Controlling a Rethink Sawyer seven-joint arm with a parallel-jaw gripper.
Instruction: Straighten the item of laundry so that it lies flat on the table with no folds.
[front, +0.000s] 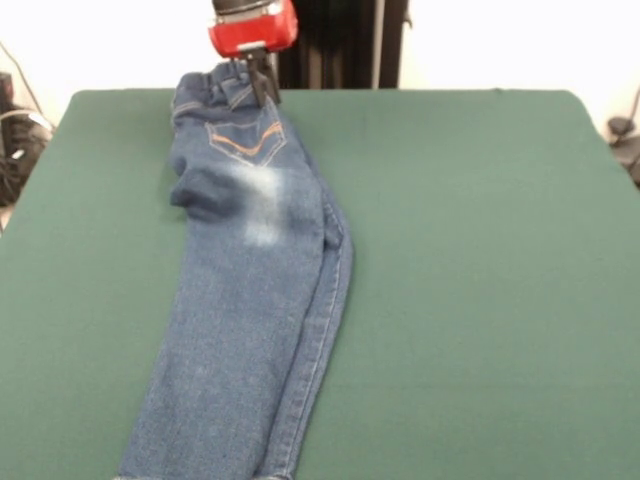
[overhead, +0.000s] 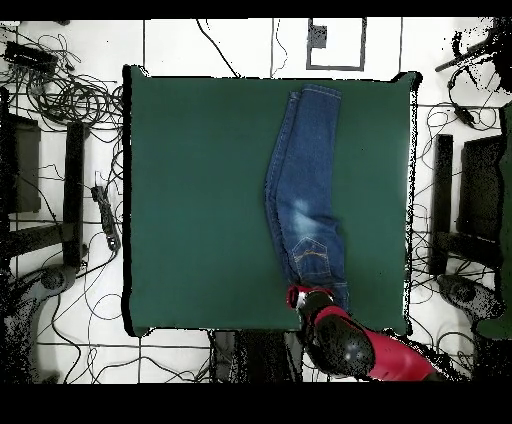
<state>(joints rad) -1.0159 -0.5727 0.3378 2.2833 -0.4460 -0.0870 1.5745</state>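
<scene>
The item of laundry (front: 250, 300) is a small pair of blue jeans lying lengthwise on the green table (front: 480, 250). It is folded along its length, one leg over the other, with a stitched back pocket and a whitish faded patch facing up. The waistband is bunched at the far edge. My gripper (front: 263, 90), under a red wrist, is down at the waistband's right part. Whether it holds the cloth does not show. In the overhead view the jeans (overhead: 305, 190) run from the table's top edge to its bottom edge, on the right half of the table (overhead: 200, 200), and the gripper (overhead: 305, 297) is at their waistband end.
Tangled cables (overhead: 70, 100) and dark stands (overhead: 470, 190) lie on the floor round the table. A black post (front: 340, 40) rises behind the far edge. Wide green surface stretches on both sides of the jeans.
</scene>
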